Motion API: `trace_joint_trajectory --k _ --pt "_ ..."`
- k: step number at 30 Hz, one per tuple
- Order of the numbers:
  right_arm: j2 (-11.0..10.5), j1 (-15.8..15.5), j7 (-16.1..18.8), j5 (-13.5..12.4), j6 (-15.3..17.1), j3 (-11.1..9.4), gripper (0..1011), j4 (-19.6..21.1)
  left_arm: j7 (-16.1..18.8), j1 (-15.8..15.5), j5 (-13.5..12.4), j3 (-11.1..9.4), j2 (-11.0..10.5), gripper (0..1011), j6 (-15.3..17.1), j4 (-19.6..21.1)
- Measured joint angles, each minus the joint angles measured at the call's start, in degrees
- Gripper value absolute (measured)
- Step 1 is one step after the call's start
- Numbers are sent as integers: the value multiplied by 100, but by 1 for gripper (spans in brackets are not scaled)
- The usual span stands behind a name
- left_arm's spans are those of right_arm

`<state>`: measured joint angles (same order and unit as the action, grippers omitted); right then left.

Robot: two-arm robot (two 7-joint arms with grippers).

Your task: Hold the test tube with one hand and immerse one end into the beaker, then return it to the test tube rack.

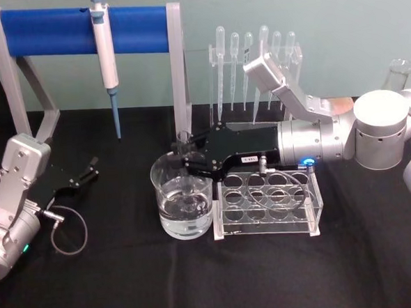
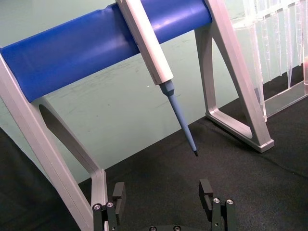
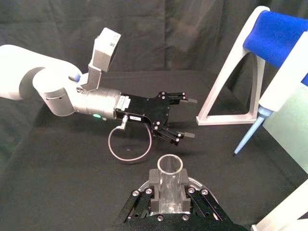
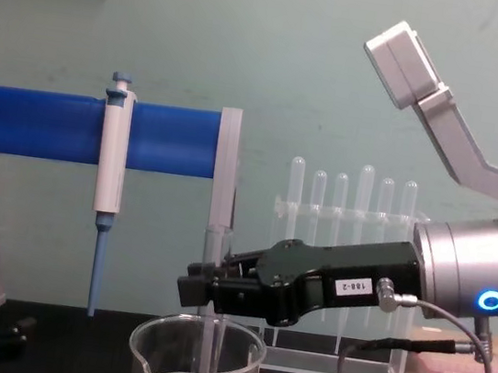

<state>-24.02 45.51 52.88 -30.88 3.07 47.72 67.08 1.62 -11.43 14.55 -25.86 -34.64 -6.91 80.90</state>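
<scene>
**Test tube (image 3: 169, 179) dipped into the beaker, pinched near its top**

Found the test tube upright, its open rim above the jaws and its round lower end down past the rim of the beaker (image 1: 161, 207). Could not tell whether the tip had reached the water. Noted the right gripper (image 4: 204, 292) clamped on it, reaching in level from the right, with flat jaws closed on the glass below the rim.

Judged the tube light, stiff, smooth and brittle. Too hard a squeeze could have cracked it, and too slack a one could have let it slide through the flat pads. Reckoned the upper part the right place to grip, since it left the long lower part free to go into the water and later into a hole. Thought a wet lower end would drip, and a knock on the beaker's wall could chip it.

Saw the rack (image 1: 266, 229) just beside the beaker, under the right arm, with its holes facing up. Spotted the left gripper (image 1: 88, 173) well apart on the left, low over the black table (image 1: 130, 284), jaws spread wide and holding nothing.
</scene>
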Motion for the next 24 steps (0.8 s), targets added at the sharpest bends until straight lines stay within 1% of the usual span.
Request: trace_joint_trajectory --k 13,24 --pt "-24 -214 -44 142 -105 -92 234 107 0 0 0 0 0 1000 0 0" --pt "-30 -248 -33 193 -124 -118 234 115 0 0 0 0 0 1000 0 0"
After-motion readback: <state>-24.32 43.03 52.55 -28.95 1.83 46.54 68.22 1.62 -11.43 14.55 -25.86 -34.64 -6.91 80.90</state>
